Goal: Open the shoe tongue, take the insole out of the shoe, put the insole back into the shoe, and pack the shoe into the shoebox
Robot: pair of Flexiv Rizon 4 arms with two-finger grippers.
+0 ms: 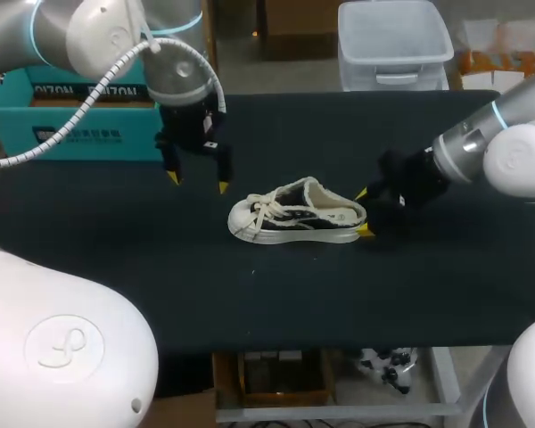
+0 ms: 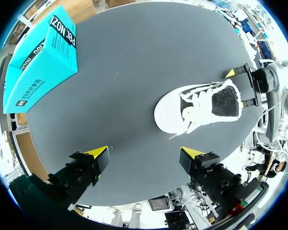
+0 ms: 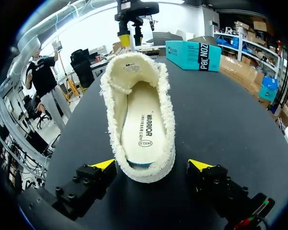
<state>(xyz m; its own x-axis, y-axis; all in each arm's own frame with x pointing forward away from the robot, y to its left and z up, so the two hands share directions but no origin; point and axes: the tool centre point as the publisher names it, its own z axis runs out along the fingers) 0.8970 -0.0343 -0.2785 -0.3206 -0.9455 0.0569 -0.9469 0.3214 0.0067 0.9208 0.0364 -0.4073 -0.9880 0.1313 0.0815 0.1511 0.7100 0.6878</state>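
Note:
A white and black low sneaker (image 1: pixel 299 214) lies on its sole in the middle of the black table, toe to the left, laces loose. In the right wrist view its heel (image 3: pixel 146 167) sits between the fingers of my open right gripper (image 3: pixel 152 165) without touching either, and the cream insole (image 3: pixel 144 124) lies inside the shoe. The right gripper (image 1: pixel 364 211) stands at the heel end. My left gripper (image 1: pixel 197 182) hangs open and empty above the table, to the left of the toe; the shoe (image 2: pixel 197 105) lies ahead of it (image 2: pixel 145 153).
The teal shoebox (image 1: pixel 71 111) stands at the table's back left corner, also seen as the box (image 2: pixel 43 57) and the box (image 3: pixel 197 55). Bare black tabletop (image 1: pixel 339 294) stretches in front of the shoe and to its right.

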